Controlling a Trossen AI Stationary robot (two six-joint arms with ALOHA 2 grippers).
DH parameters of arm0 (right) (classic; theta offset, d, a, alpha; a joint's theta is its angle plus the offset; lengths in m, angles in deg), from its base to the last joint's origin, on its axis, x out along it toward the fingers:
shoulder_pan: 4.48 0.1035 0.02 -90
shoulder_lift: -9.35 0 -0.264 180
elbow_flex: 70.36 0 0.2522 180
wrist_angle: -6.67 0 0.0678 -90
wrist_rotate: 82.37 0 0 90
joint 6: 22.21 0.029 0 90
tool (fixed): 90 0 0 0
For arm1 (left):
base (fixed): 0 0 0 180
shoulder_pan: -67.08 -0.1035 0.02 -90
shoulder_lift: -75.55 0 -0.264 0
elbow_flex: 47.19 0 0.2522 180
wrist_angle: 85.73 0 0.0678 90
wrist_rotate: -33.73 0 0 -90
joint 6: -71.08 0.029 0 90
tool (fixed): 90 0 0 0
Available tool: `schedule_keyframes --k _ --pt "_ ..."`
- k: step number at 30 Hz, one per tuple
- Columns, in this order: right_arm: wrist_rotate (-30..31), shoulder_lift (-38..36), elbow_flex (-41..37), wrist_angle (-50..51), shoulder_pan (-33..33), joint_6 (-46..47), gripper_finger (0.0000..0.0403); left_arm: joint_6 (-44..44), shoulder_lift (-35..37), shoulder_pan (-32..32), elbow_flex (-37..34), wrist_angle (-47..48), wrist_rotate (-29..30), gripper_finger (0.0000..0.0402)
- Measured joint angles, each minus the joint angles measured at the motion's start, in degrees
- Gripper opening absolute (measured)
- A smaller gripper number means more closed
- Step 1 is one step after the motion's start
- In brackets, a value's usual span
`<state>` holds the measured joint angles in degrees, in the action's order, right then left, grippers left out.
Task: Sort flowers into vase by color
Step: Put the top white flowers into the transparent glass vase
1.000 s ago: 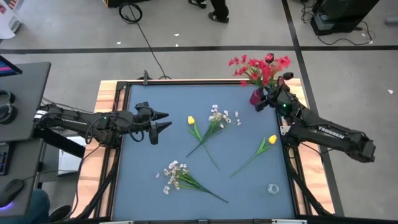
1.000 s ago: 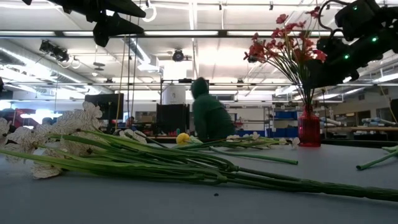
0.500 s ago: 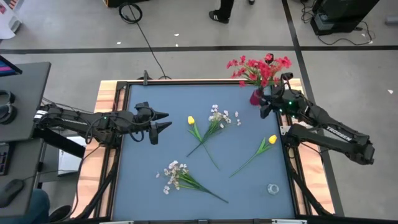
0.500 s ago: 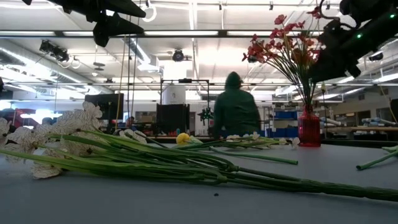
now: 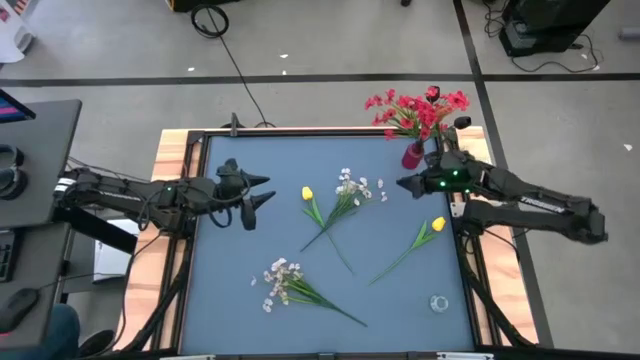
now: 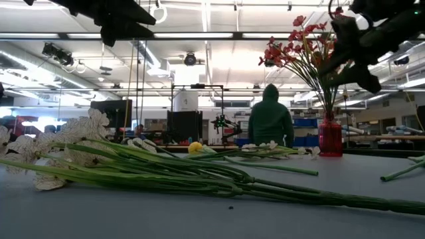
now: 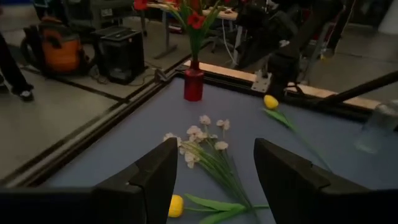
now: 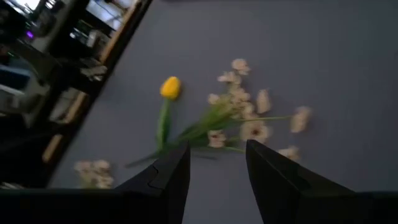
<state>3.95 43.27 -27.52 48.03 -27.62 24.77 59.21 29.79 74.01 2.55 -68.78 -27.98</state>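
The right claw [image 5: 403,184] is hanging above the far right part of the blue counter [image 5: 230,290], just in front of the red vase [image 5: 412,156], with its fingers [image 8: 168,174] spread apart and holding nothing. It is pointing toward the middle of the counter, and its wrist view is looking down on a white spray [image 8: 249,121] and a yellow tulip [image 8: 170,88] lying side by side.

The red flowers [image 5: 418,108] are standing in the red vase at the far right corner of the counter; in the low view their blossoms [image 6: 299,46] are fanning out above the vase, with the right arm dark beside them.

The other flowers are lying flat on the counter. One white spray [image 5: 352,187] is lying near the centre toward the far edge, with a yellow tulip [image 5: 308,194] just beside it on the left. A second yellow tulip [image 5: 437,225] is lying on the right side, its stem running toward the middle. A second white spray [image 5: 279,277] is lying toward the near edge, left of centre. A small clear vase [image 5: 438,302] is sitting at the near right corner.

The left claw [image 5: 263,192] is waiting over the left side of the counter, its fingers [image 7: 155,180] apart and empty.

A person in a dark hooded top [image 6: 269,121] is standing in the room beyond the counter.
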Motion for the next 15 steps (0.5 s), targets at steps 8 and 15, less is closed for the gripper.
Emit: schedule_keyframes --k 8,15 --pt "12.6 11.9 0.0 -9.7 13.0 20.3 0.0164 -10.6 0.0 -0.3 0.0 -0.2 -1.1 0.0217" --pt "16.5 20.5 0.0 -11.7 21.1 37.3 0.0164 -13.3 0.0 -0.3 0.0 -0.5 -1.1 0.0217"
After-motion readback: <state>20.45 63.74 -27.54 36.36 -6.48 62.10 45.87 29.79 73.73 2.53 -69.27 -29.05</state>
